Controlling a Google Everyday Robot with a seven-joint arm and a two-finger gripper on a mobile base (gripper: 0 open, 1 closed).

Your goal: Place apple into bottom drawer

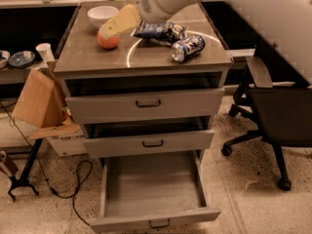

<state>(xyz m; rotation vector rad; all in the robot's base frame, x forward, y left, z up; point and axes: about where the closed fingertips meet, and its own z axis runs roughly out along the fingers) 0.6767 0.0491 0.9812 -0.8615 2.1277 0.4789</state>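
The orange-red apple (108,40) sits on the cabinet top (146,57) at the left, just in front of a white bowl (102,14). My gripper (117,24), with yellowish fingers, reaches in from the upper right and hangs right above the apple, partly covering its top. The bottom drawer (151,186) is pulled far out; the grey tray holds nothing, and a small dark handle shows on its front.
A blue chip bag (158,31) and a blue can (188,48) lie right of the apple. The two upper drawers (146,104) stand slightly open. A black office chair (273,111) stands at the right. A cardboard box (41,101) and a cable are at the left.
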